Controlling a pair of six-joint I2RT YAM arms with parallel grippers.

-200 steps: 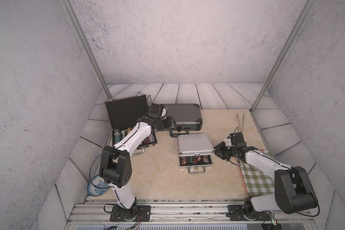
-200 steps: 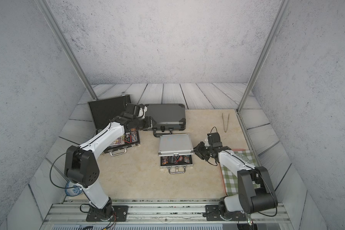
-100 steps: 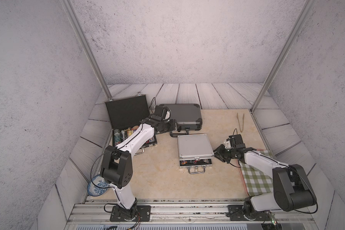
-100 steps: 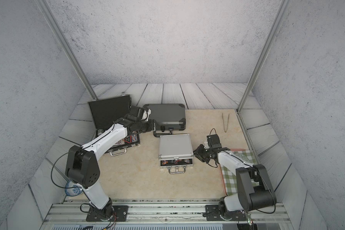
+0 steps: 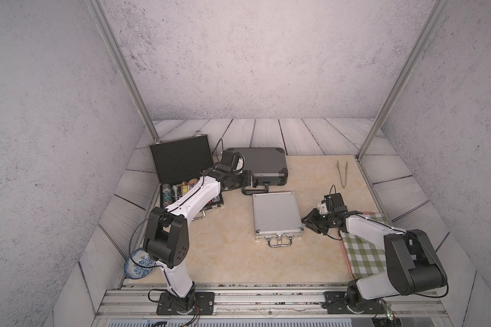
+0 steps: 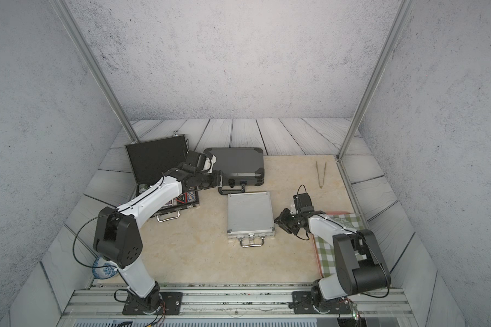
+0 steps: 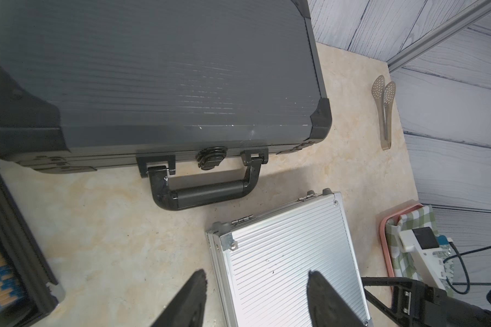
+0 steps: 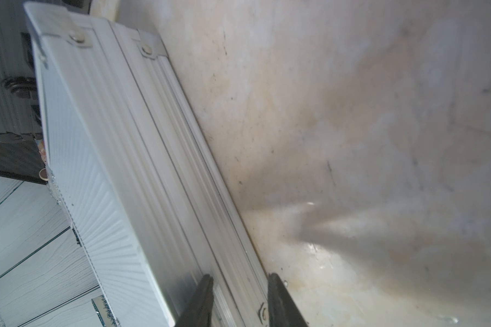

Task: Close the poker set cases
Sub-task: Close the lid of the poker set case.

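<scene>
Left gripper (image 7: pixel 256 273) agape; wrist view only

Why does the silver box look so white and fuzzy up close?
Right wrist view: the camera sits very close, so the silver case looks soft and washed out; left wrist view: glare whitens part of it, while the grey case is sharp; both top views: even light, crisp.

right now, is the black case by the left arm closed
No, in a top view the black case stands open, with its upper half upright and the things inside it uncovered.
</scene>
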